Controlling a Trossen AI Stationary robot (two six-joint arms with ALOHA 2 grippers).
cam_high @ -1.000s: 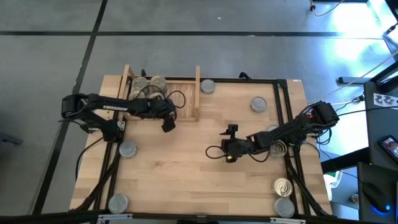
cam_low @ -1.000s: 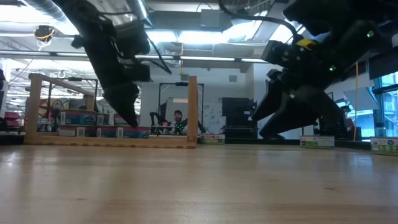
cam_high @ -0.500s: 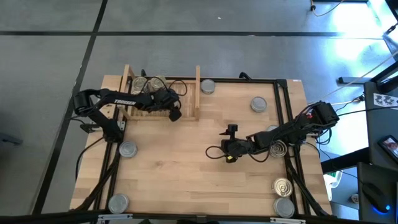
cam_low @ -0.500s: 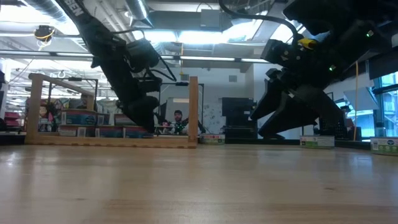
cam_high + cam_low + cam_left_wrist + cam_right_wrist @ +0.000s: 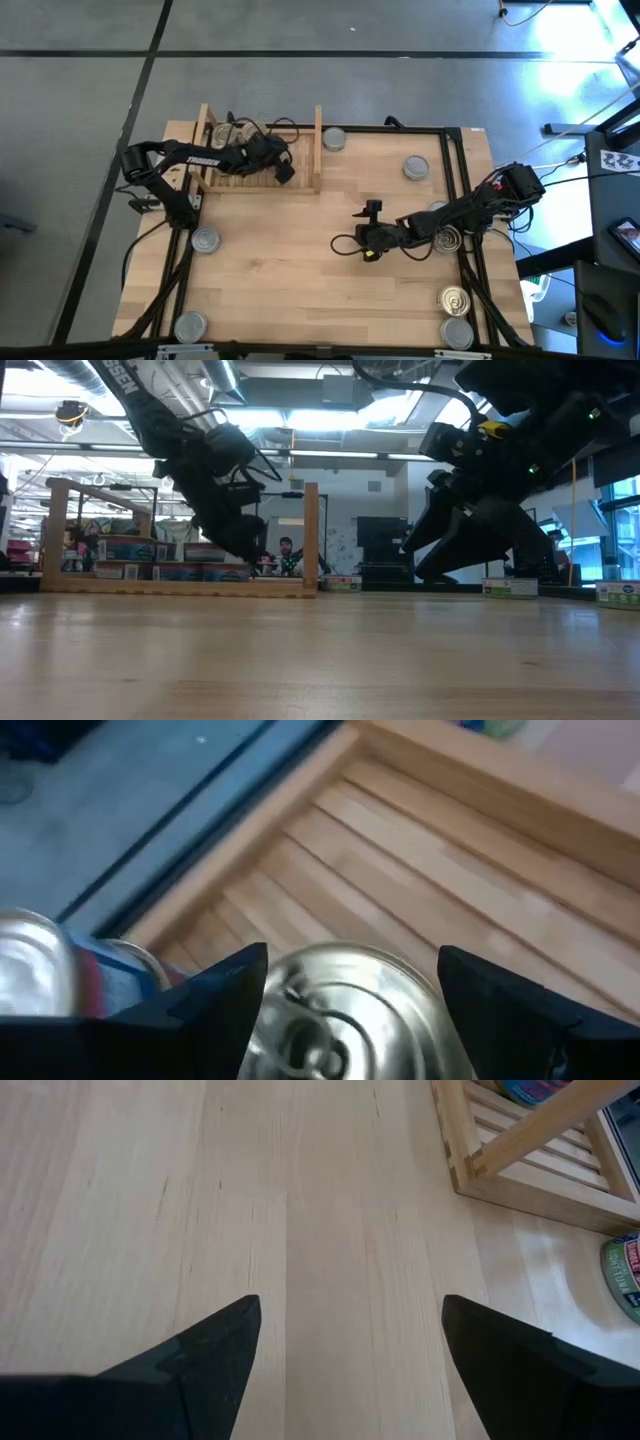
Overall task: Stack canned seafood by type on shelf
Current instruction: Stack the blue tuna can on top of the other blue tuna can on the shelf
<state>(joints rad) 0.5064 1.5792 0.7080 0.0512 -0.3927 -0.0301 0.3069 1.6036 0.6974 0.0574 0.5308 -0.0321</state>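
My left gripper (image 5: pixel 284 172) hovers over the light-wood shelf (image 5: pixel 300 150), open above a golden pull-tab can (image 5: pixel 340 1010). The left wrist view shows the shelf's slats (image 5: pixel 420 880) beyond that can and another can (image 5: pixel 40 960) beside it. More cans (image 5: pixel 228 135) stand at the shelf's left end. My right gripper (image 5: pixel 362 232) waits open above the middle of the table and holds nothing; in its wrist view only bare tabletop (image 5: pixel 350 1230) lies between its fingers. In the low view my left gripper (image 5: pixel 240 545) hangs in front of the shelf (image 5: pixel 310 540). My left gripper holds nothing. The pull-tab top faces the wrist camera. The can stands in the shelf.
Loose cans stand on the table: one just right of the shelf (image 5: pixel 334 139), one farther right (image 5: pixel 416 168), two by the left edge (image 5: pixel 205 239) (image 5: pixel 190 325), two at the near right corner (image 5: pixel 455 299) (image 5: pixel 457 333), two under the right arm (image 5: pixel 445 237).
My left gripper has moved from in front of the shelf toward the table's far edge and slightly right, and is now over the shelf's slatted base. The right arm has kept still.
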